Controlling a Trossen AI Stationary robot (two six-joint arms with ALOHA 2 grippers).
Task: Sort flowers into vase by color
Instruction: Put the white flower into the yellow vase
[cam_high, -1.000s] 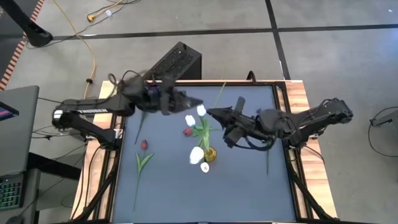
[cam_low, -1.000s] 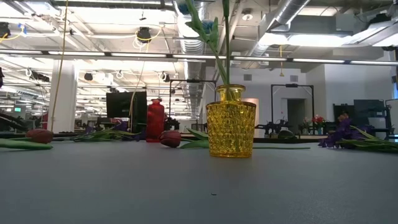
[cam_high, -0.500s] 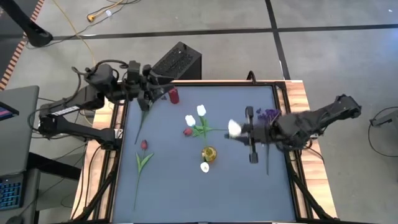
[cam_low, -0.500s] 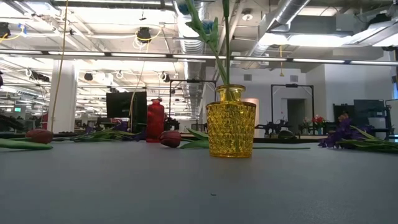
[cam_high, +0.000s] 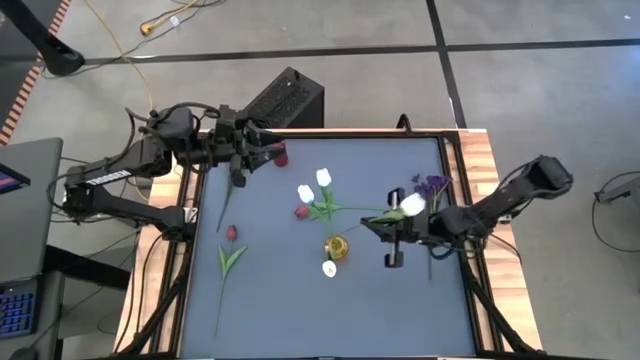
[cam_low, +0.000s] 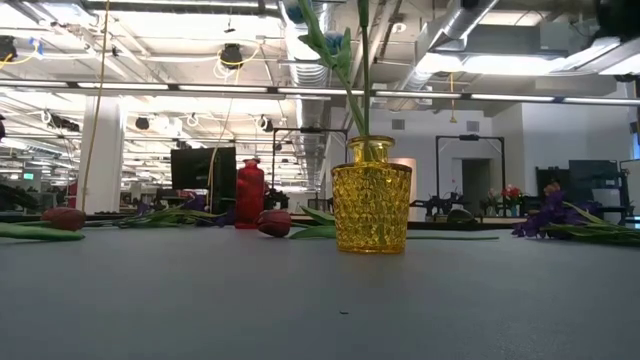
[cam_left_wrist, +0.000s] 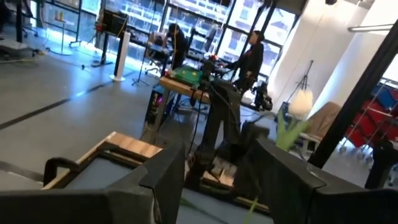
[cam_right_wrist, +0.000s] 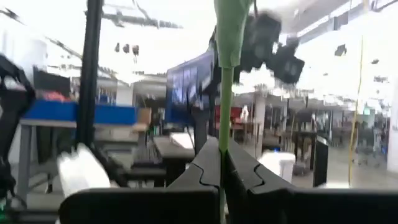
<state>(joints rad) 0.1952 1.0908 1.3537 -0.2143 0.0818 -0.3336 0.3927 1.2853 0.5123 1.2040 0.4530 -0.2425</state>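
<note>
White tulip (cam_high: 411, 205) in my right fingers (cam_high: 392, 236), pinched shut on green stem (cam_right_wrist: 225, 106); bloom right of centre in high view, stem upright through jaws in wrist view. Yellow vase (cam_high: 337, 247) lies left of it, near; right arm closer than left. Stem must go vertical over vase mouth. My left fingers (cam_high: 262, 155) upper left, parted, empty. Red tulips (cam_high: 231, 233), purple sprig (cam_high: 432, 184) loose on dark counter (cam_high: 280, 310). Open office beyond.

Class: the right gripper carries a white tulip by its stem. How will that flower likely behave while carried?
The right gripper pinches the white tulip by its thin stem, so it probably weighs little. The bloom sits well out from the grip, so it may sway or droop.
</note>
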